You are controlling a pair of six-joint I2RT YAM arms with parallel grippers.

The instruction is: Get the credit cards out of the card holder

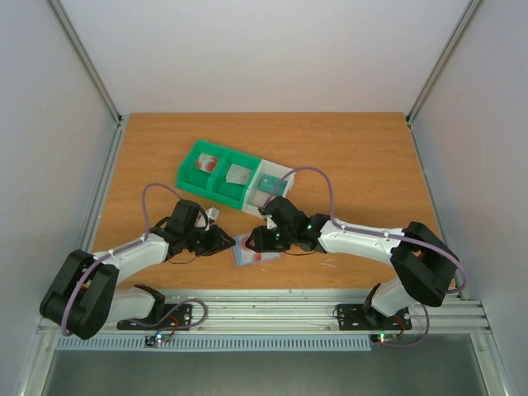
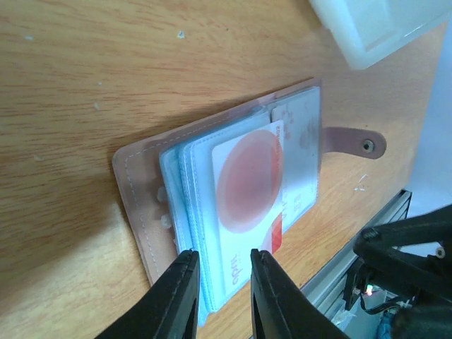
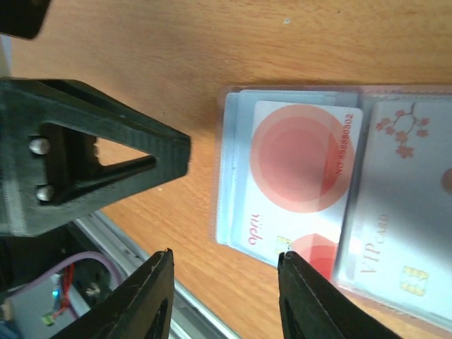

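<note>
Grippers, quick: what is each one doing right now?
Left gripper: slightly open, at edge of card holder.
Right gripper: open, near the card, holding nothing.

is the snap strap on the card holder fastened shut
No, the card holder lies open with its card sleeves showing, and its strap sticks out loose to one side with the snap bare.
</note>
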